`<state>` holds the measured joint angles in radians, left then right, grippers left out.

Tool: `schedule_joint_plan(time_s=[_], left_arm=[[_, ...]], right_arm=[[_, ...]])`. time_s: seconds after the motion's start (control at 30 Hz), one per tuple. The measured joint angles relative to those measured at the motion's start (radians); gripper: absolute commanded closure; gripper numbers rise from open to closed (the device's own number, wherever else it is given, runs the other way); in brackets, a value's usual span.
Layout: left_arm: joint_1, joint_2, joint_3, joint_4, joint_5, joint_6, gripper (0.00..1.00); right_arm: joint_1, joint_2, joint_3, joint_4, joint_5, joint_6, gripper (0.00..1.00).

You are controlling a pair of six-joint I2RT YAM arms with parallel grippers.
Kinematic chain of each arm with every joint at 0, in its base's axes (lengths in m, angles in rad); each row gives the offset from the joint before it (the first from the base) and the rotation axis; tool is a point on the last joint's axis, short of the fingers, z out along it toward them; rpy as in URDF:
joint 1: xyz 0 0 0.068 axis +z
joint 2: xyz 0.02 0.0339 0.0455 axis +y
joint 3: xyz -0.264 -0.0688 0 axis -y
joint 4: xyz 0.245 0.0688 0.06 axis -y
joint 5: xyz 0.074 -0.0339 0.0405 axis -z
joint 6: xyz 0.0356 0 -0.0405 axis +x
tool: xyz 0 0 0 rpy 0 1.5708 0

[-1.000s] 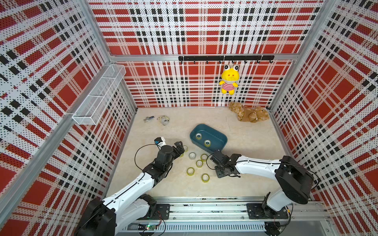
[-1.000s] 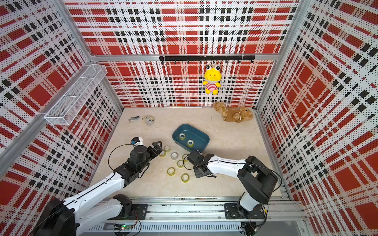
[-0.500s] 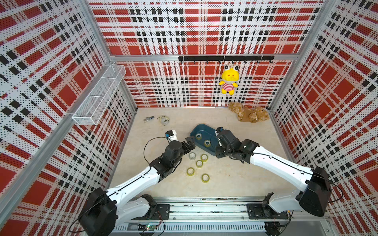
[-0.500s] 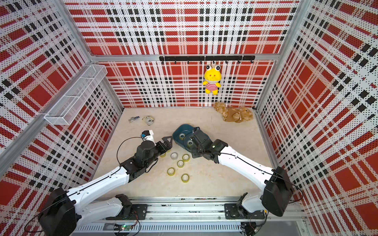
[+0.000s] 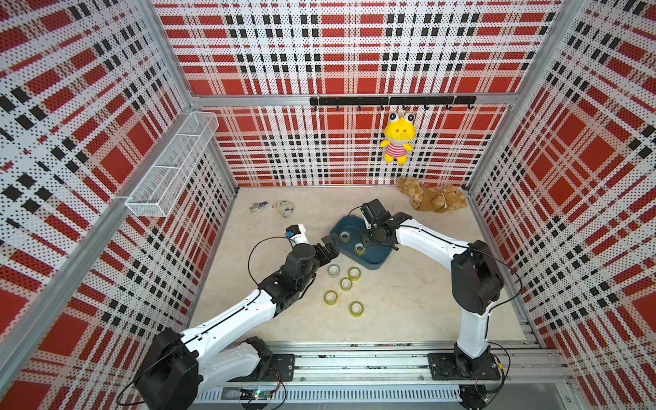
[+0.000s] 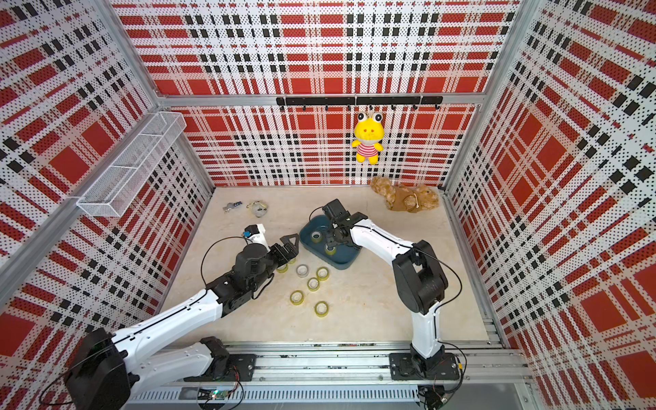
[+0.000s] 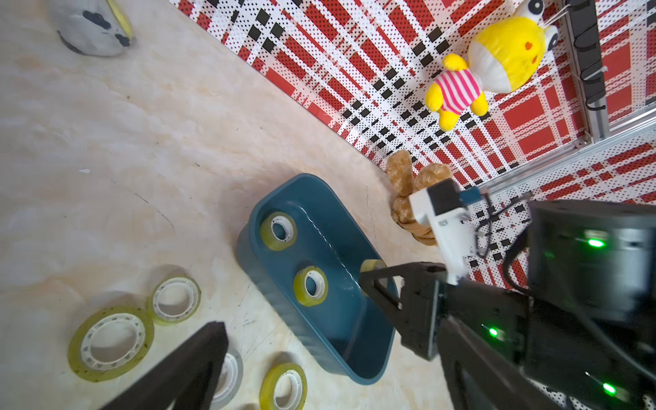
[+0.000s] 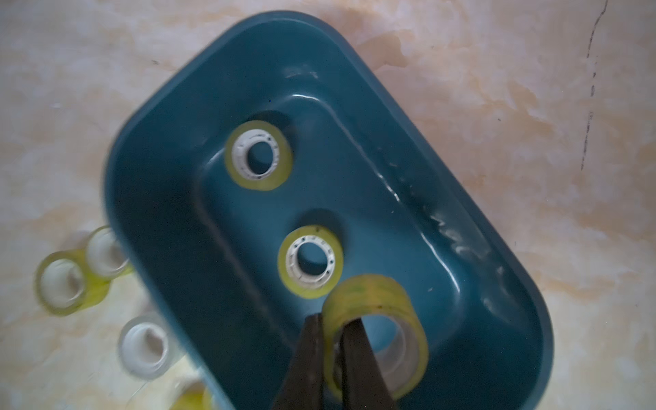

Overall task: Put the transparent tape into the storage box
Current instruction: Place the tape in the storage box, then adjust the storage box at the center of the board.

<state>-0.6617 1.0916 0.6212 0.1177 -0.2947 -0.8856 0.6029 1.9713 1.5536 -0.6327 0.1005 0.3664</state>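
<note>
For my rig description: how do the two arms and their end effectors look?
The left arm and right arm have white link shells and black joints; a thin black cable loops at each wrist. The left end effector and right end effector have black tapered fingers.

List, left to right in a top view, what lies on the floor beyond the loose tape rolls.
small blue-and-grey trinket → pale rounded trinket → storage box → brown plush toy
</note>
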Motion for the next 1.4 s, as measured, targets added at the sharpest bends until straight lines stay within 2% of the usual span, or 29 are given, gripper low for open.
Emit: schedule_joint_plan(time_s=[0.07,0.13,0.17,0.2,0.27,0.47,0.63,0.73,0.83,0.97,1.2,1.4], left_arm=[[0.006,-0.001,0.0,-0.006,0.0,0.002,0.01],[0.01,-0.001,0.0,-0.014,0.0,0.005,0.01],[0.011,-0.002,0.0,-0.019,0.0,0.007,0.01],[0.013,-0.003,0.0,-0.023,0.0,0.01,0.01],[0.017,-0.008,-0.005,-0.027,0.0,0.013,0.01],[0.041,-0.026,-0.024,-0.038,0.009,0.016,0.01],[0.05,-0.038,-0.027,-0.042,0.026,0.016,0.01],[0.05,-0.037,-0.027,-0.043,0.037,0.016,0.01],[0.048,-0.029,-0.027,-0.041,0.042,0.013,0.01],[0.029,0.004,-0.027,-0.03,0.044,0.003,0.01],[-0.021,0.091,0.014,-0.017,0.043,-0.005,0.01],[-0.038,0.117,0.041,-0.011,0.037,-0.005,0.01]], right_arm=[[-0.018,0.049,0.025,-0.002,-0.001,-0.008,0.9],[-0.028,0.087,0.051,-0.007,0.001,-0.011,0.78],[-0.03,0.102,0.063,-0.008,0.001,-0.019,0.67],[-0.03,0.114,0.073,-0.01,0.0,-0.023,0.63],[-0.029,0.122,0.078,-0.014,-0.001,-0.032,0.58],[-0.029,0.078,0.013,-0.003,0.006,-0.025,0.54],[-0.029,-0.104,-0.095,0.001,0.01,-0.014,0.54],[-0.029,-0.272,-0.159,0.027,0.0,-0.013,0.55],[-0.029,-0.41,-0.231,0.066,-0.024,-0.004,0.61],[-0.024,-0.536,-0.42,0.13,-0.094,0.032,0.7],[0.044,-0.614,-0.687,0.182,-0.177,0.088,0.93],[0.061,-0.592,-0.747,0.263,-0.19,0.127,1.0]])
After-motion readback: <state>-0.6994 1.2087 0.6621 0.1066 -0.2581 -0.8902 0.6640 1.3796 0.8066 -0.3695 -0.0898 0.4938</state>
